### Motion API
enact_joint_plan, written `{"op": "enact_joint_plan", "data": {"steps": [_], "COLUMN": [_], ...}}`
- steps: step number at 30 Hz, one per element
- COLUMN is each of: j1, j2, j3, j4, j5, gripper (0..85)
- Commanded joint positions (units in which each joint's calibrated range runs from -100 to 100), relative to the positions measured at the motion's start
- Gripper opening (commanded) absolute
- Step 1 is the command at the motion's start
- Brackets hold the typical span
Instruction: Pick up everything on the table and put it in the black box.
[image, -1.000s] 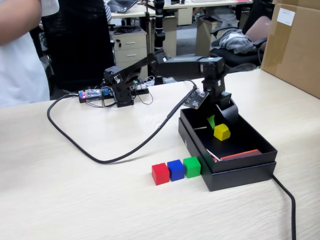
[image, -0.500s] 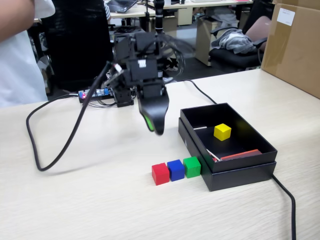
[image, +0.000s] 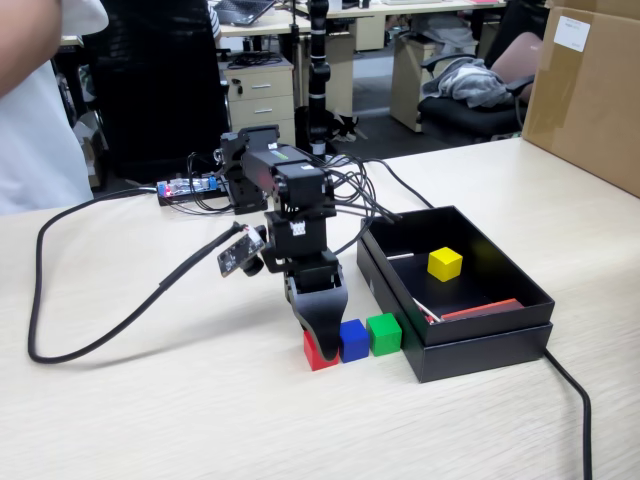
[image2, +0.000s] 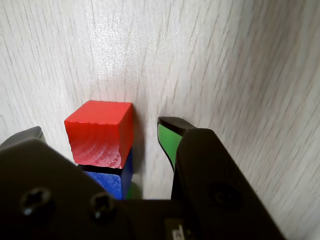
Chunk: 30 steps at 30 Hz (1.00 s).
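Red cube (image2: 100, 132) sat on the table (image: 180, 400) at the end of a touching row with the blue cube (image: 353, 339) and green cube (image: 384, 333), the green one just beside the near wall of the black box (image: 480, 345). Inside that box, towards its far end, lay the yellow cube (image: 445, 263). Over the red cube stood the gripper (image2: 100, 132), its jaws spread to either side of it, neither pad seen pressing it in the wrist view.
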Motion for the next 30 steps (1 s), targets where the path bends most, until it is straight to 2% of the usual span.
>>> {"op": "enact_joint_plan", "data": {"steps": [1,9,11,15,19,25,30], "j1": [0.0,-0.6,-0.9,-1.3,0.0,6.6,13.2], "j2": [0.0,0.9,1.3,-5.7,-25.1,-43.6,-42.9], "j3": [5.4,5.4,5.6,4.5,-2.4,-7.5,-7.5], "j4": [0.4,1.1,1.1,-1.2,-2.0,-1.8,-0.7], "j5": [-0.9,-0.6,-0.5,-0.1,0.5,0.6,2.9], "gripper": [41.9,15.7,11.6,11.6,11.6,11.6,11.7]}}
